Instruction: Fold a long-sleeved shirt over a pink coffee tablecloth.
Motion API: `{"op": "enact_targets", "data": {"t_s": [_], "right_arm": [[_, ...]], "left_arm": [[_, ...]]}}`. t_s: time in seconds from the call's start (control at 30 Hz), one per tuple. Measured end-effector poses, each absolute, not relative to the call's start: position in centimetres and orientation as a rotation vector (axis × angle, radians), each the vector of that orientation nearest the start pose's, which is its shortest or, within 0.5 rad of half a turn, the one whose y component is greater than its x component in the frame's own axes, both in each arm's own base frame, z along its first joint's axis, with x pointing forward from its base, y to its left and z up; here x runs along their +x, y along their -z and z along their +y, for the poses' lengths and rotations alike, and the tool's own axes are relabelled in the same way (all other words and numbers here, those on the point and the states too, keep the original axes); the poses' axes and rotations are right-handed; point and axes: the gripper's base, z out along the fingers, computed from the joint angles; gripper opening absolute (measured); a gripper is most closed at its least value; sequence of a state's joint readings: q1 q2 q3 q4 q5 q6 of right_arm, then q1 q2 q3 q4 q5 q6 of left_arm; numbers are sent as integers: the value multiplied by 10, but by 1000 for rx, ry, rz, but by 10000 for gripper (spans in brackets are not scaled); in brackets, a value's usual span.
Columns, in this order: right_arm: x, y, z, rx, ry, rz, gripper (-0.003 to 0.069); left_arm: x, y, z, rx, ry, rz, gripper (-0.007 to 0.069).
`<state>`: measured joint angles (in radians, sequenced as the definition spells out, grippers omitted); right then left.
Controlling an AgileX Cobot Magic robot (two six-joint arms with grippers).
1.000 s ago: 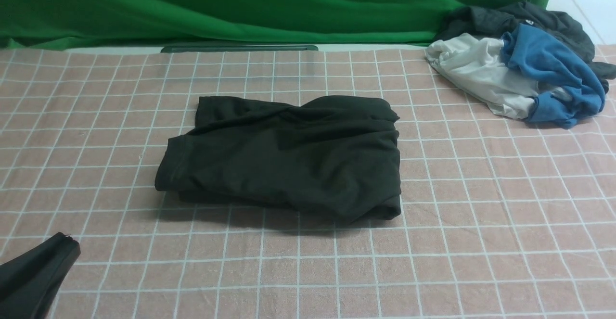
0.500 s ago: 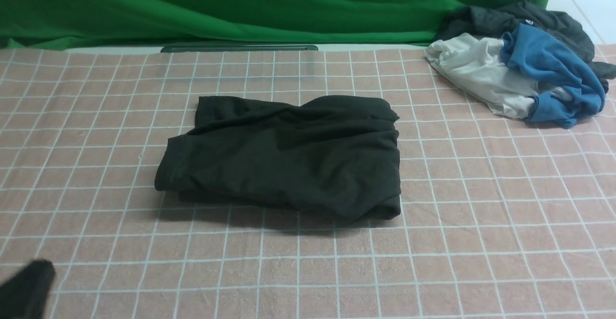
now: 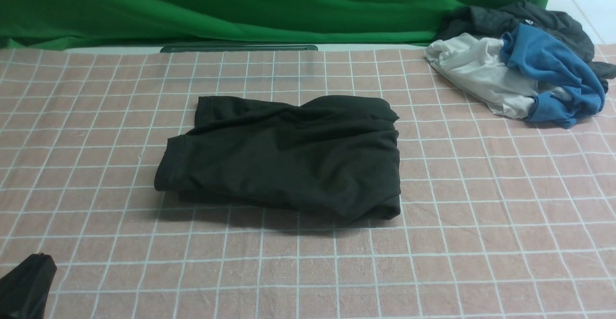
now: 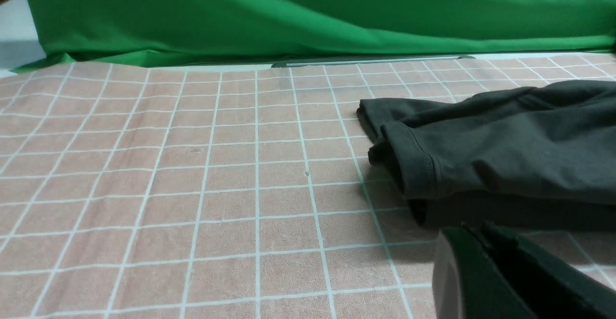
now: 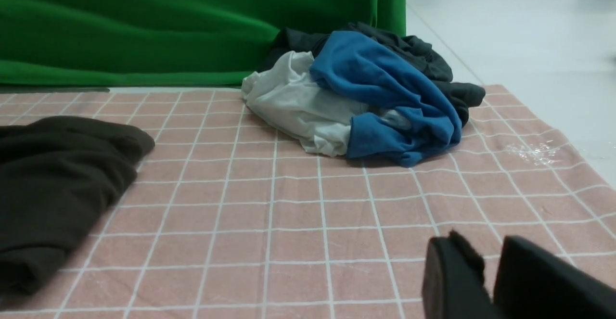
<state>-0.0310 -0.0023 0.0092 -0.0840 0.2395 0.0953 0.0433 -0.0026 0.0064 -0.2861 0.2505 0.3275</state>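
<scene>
Black and limp, the long-sleeved shirt lies folded mid pink coffee tablecloth; soft jersey, best pinched at the hemmed edge. Left tool clenched, empty; right tool slightly parted, holding nothing.

Front camera: high, between the arms, facing the green backdrop across the bench. Both wrist cameras: low, near the cloth, facing the same way. All three share the black shirt; front and right wrist share the garment pile.
</scene>
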Motion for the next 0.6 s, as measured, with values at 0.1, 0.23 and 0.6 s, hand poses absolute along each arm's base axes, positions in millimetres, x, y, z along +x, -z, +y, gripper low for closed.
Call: {"op": "enact_targets", "data": {"t_s": [0.1,0.23,0.6], "right_arm": [[55,-189,-4,53,30,1728,153],[55,-189,-4,53,30,1728,162],[55,-189,-4,53,30,1728,178]], "left_arm": [[55,-189,-4,60,-11,1727,18],[55,-189,-4,62,-15,1727,18],[55,-189,-4,62,-15,1727,18]]}}
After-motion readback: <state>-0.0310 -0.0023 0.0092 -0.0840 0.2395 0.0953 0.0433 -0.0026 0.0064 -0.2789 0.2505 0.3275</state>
